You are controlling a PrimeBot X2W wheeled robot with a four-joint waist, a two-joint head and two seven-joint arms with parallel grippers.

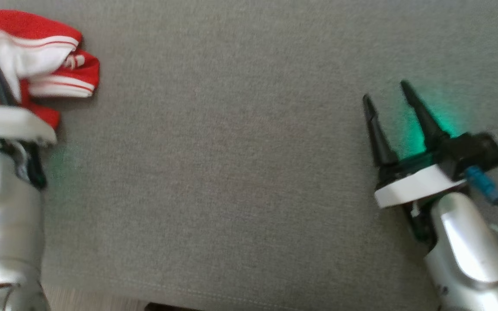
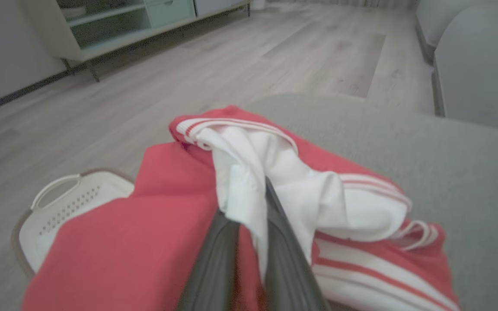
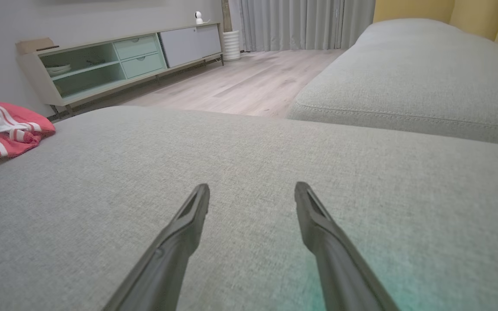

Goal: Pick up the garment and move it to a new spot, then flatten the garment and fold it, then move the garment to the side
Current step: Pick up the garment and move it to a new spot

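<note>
Left gripper (image 2: pixel 249 207) was pressed together on a white fold of the garment (image 2: pixel 167 207), cloth bunched up between its two fingers (image 2: pixel 288 259). Garment was red with white stripes and a white inside, crumpled in a heap at the far left of the grey sofa cushion (image 1: pixel 249 172) as I saw it from the head camera. In the left wrist view its flat red part overlapped a white laundry basket (image 2: pixel 59 203) down on the wood floor (image 2: pixel 231 56); couldn't tell if they touched. Right gripper (image 1: pixel 386 91) was spread wide, nothing between the fingers, low over bare cushion on the right, well apart from the garment. Couldn't tell if its tips touched the fabric. Green glow on the cushion beside it. Low cabinet (image 3: pixel 115 60) stood against the far wall.
</note>
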